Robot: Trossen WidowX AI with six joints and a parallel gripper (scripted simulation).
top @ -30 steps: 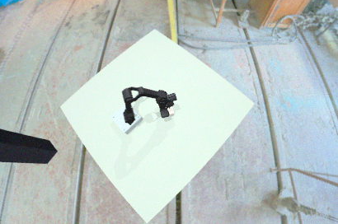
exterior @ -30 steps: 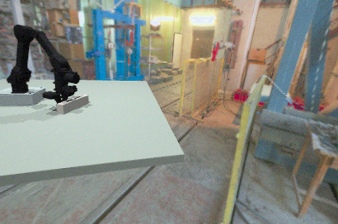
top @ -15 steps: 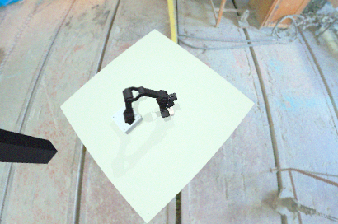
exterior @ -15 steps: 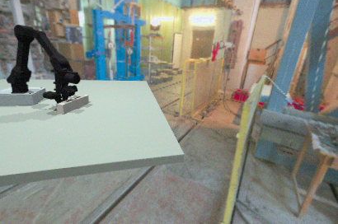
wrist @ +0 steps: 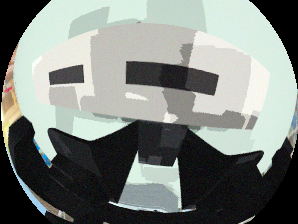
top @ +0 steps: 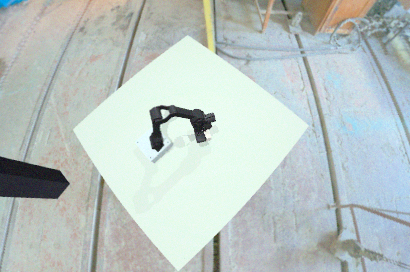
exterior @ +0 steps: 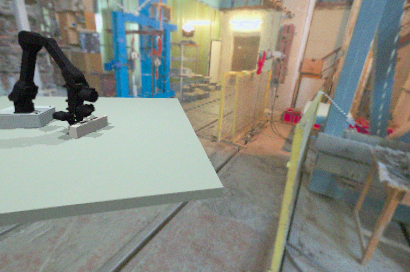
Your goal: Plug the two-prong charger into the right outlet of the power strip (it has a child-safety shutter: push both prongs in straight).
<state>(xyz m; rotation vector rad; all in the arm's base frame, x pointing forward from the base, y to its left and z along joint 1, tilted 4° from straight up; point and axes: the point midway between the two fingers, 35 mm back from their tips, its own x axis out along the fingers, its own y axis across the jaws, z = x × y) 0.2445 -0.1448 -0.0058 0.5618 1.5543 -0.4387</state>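
Note:
The power strip (exterior: 90,126) (wrist: 111,100) is a pale grey bar on the table. In the wrist view it lies across the upper middle, with a short dark patch at left and a longer one right of centre. My gripper (wrist: 160,125) is shut on the charger (wrist: 158,150), a small dark block between the black fingers. The charger shows just below the strip's near edge, under the longer patch; its height over the strip is unclear. The prongs cannot be made out. In the exterior view the arm's end is low, close behind the strip, and hides the charger.
The arm's pale base plate (top: 146,149) (exterior: 20,120) stands on the pale green table (top: 240,114) (exterior: 150,164). Shadows of the arm fall across the strip and the table. A black beam (top: 30,179) shows at the left of the top view, off the table.

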